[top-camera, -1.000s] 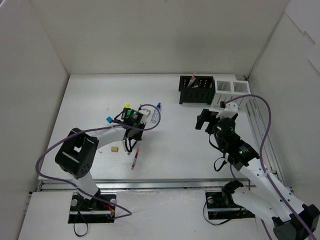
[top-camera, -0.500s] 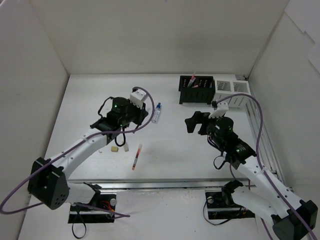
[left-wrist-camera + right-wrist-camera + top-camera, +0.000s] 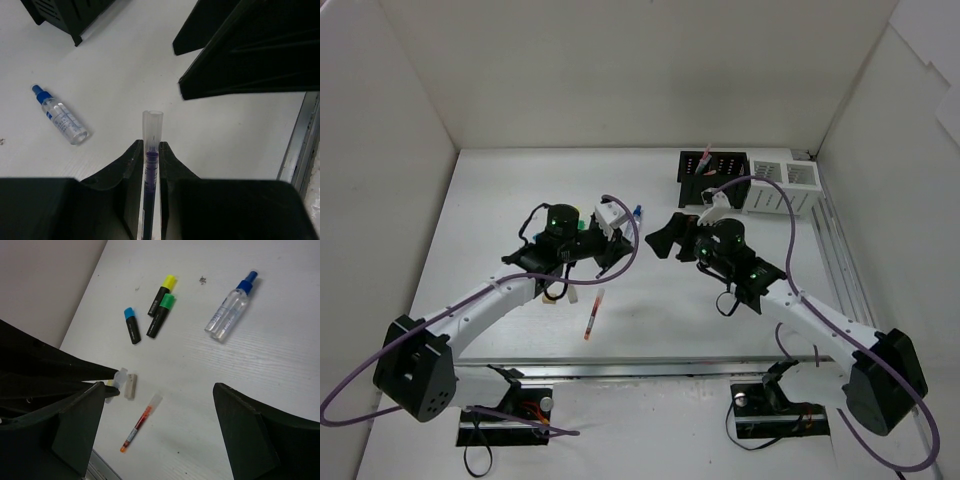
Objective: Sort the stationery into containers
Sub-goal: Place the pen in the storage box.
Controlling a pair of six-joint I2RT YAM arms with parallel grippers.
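While the left gripper [image 3: 151,146] is clamped on a clear-capped pen [image 3: 151,172], that pen hangs above the middle of the tabletop [image 3: 660,325]. Its cap end points at the right gripper [image 3: 665,238], whose jaws stand wide apart with nothing between them (the cap sits just beside one finger; whether they touch I cannot tell). Toward the left edge lie the yellow-capped highlighter [image 3: 163,288] and green-capped highlighter [image 3: 161,315] just beside each other, with the blue-capped highlighter [image 3: 132,325] near them. A white eraser [image 3: 130,385] lies close to the left gripper. The spray bottle [image 3: 230,312] lies on its side on the far side of both grippers, and the red pen [image 3: 593,315] lies alone toward the near edge. The black organiser [image 3: 713,178] stands at the far edge, with a white bin [image 3: 768,192] beside it in the far right corner. Bare tabletop runs from the grippers to the near right corner. Walls [image 3: 620,80] close the left, far and right edges, and a rail [image 3: 650,368] lines the near one. A second ago the left gripper was low over the highlighters; it has since swung toward the middle. The right gripper has come leftward from in front of the organiser to meet it.
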